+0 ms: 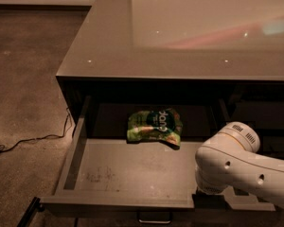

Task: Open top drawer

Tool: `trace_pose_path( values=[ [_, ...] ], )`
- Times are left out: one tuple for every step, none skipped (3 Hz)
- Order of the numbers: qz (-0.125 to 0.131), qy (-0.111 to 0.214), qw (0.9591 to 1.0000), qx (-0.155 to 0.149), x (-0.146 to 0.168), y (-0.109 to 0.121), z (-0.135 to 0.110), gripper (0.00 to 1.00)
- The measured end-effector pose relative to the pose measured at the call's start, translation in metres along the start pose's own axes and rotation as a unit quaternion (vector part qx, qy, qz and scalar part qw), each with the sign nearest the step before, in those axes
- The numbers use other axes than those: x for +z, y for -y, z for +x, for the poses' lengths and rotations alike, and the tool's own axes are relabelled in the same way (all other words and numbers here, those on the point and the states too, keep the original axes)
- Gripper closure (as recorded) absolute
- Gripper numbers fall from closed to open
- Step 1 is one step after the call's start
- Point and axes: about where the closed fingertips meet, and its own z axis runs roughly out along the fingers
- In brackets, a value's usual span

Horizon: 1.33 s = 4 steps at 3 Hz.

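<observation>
The top drawer (132,174) stands pulled far out from under the counter, and its grey scuffed floor shows. Its small loop handle (154,218) sticks out at the mid-front, at the bottom edge of the view. A green snack bag (155,126) lies at the back of the drawer floor. My white arm (236,167) comes in from the lower right. My gripper (213,202) sits under the wrist at the drawer's front edge, right of the handle, and is mostly hidden by the arm.
The glossy counter top (180,37) overhangs the drawer's back. A dark cable (28,141) runs over the speckled floor at the left. A dark bar (28,212) lies on the floor by the drawer's front left corner. A neighbouring dark recess (262,112) is at the right.
</observation>
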Motion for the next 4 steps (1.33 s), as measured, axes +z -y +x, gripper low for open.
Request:
trace_pose_path(
  values=[
    [0.0,0.0,1.0,0.001,-0.0006,-0.0008,0.0008,0.81],
    [0.0,0.0,1.0,0.001,-0.0006,-0.0008,0.0008,0.58],
    [0.0,0.0,1.0,0.001,-0.0006,-0.0008,0.0008,0.36],
    [0.0,0.0,1.0,0.001,-0.0006,-0.0008,0.0008,0.12]
  ],
)
